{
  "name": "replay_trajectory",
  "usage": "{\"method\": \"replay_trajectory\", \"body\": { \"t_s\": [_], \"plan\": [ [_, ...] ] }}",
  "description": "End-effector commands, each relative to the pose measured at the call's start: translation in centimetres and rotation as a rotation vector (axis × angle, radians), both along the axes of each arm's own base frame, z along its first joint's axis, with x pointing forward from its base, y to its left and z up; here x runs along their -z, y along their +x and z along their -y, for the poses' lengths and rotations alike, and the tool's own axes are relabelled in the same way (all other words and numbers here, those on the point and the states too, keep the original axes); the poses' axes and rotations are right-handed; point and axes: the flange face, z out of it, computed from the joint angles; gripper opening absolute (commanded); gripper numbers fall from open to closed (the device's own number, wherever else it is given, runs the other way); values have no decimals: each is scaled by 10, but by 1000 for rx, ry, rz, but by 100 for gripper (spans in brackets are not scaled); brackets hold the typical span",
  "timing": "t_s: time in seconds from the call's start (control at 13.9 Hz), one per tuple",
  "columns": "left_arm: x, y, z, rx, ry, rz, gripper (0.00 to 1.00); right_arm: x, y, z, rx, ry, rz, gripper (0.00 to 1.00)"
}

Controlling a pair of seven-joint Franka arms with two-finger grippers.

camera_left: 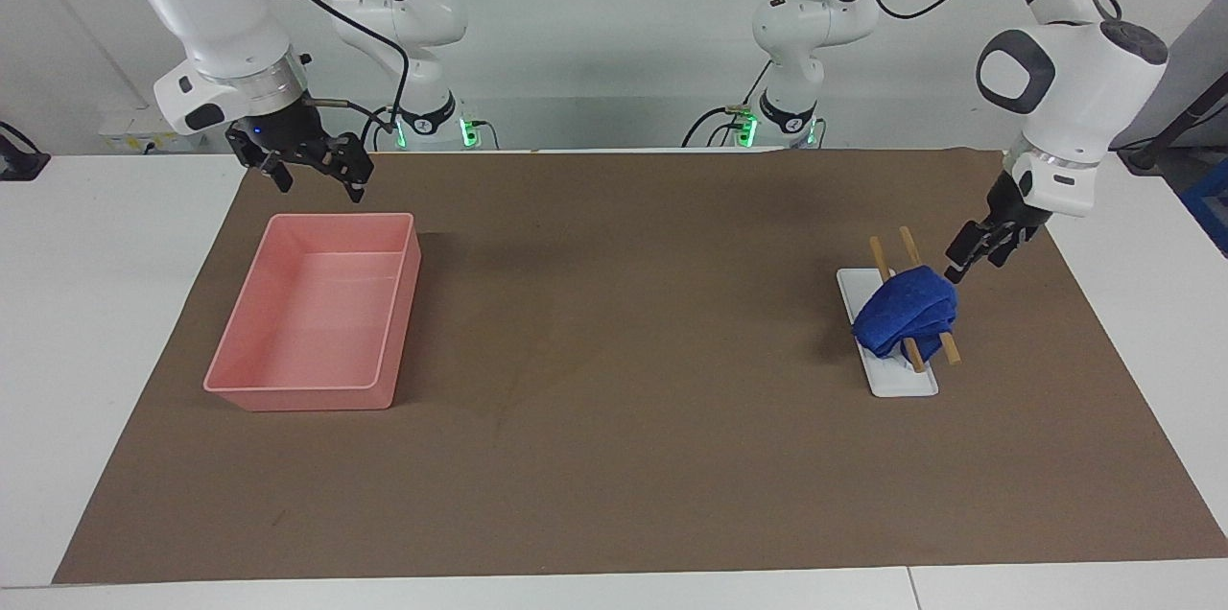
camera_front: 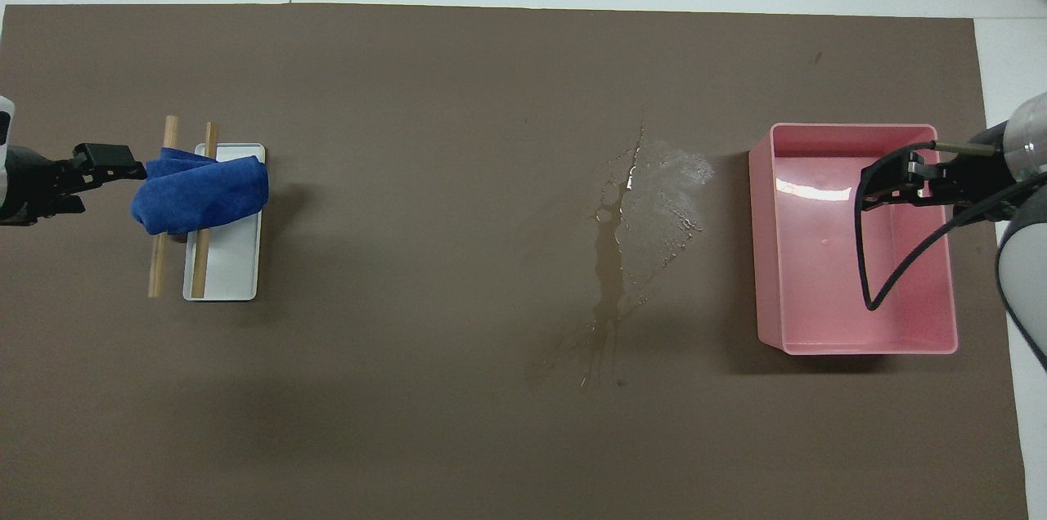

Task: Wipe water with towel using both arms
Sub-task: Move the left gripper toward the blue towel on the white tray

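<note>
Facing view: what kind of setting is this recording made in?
Likely a robotics lab bench: two arms mounted at a white table covered by a brown mat, with a staged water spill, towel and pink tray.

Towel (camera_left: 906, 311) on 2 sticks (camera_left: 878, 257) over dish (camera_left: 907, 383), L-arm end; tray (camera_left: 312, 308) R-arm end.
</note>
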Motion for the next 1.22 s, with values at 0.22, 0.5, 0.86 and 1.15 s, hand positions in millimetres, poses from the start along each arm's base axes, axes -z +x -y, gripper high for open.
{"method": "replay_trajectory", "body": {
  "t_s": [0.22,0.5,0.86,1.15],
  "plan": [
    [31,-11,-3,-136,-78,33,100,0,-4,3,-14,15,-6,99],
    [38,-6,0,-220,-93,56,100,-1,-5,3,-14,15,-4,99],
    [48,-2,15,-277,-109,55,100,0,-5,3,-14,15,-7,99],
    [57,-5,14,-288,-102,76,91,0,-5,3,-14,13,-7,99]
  ]
}}
